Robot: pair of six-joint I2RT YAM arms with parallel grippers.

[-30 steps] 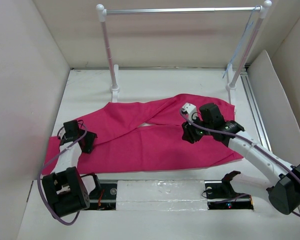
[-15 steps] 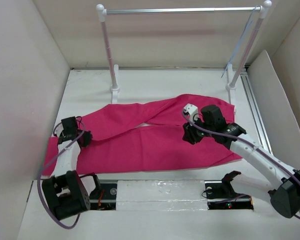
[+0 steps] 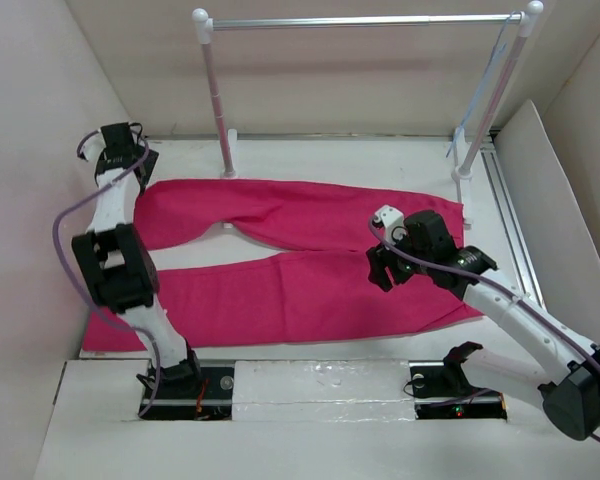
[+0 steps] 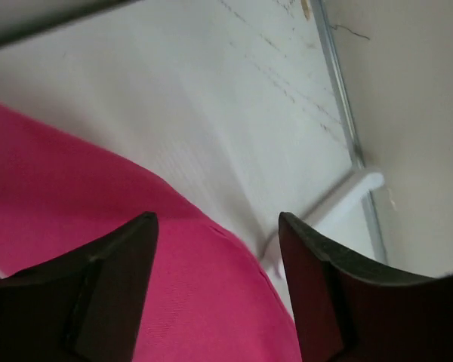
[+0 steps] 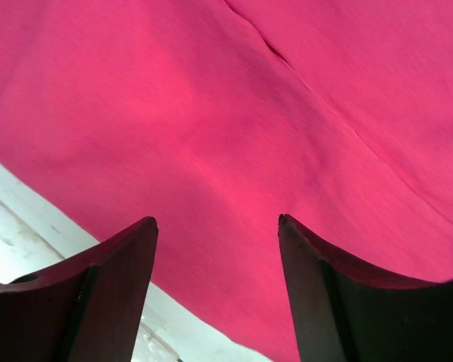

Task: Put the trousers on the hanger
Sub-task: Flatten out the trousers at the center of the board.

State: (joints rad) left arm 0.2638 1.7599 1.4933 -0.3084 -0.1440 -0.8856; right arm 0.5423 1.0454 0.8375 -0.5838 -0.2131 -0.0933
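The magenta trousers (image 3: 310,290) lie flat on the white table, waist at the right and both legs stretched left. My left gripper (image 3: 115,150) is open at the far left, just past the end of the far leg. In the left wrist view its open gripper (image 4: 215,219) hangs over the pink cloth (image 4: 98,204), holding nothing. My right gripper (image 3: 382,268) hovers open over the near leg close to the waist. In the right wrist view this open gripper (image 5: 215,220) has pink cloth (image 5: 211,113) filling the gap. The thin pale hanger (image 3: 470,110) hangs at the rail's right end.
A rack with white posts (image 3: 217,100) and a silver rail (image 3: 360,20) stands at the back. Its foot (image 4: 355,185) shows in the left wrist view. White walls close in on the left, back and right. A metal track (image 3: 510,220) runs along the right side.
My left arm swung from the near left to the far left corner. The far trouser leg now lies straight and stretched left. My right gripper stayed about where it was.
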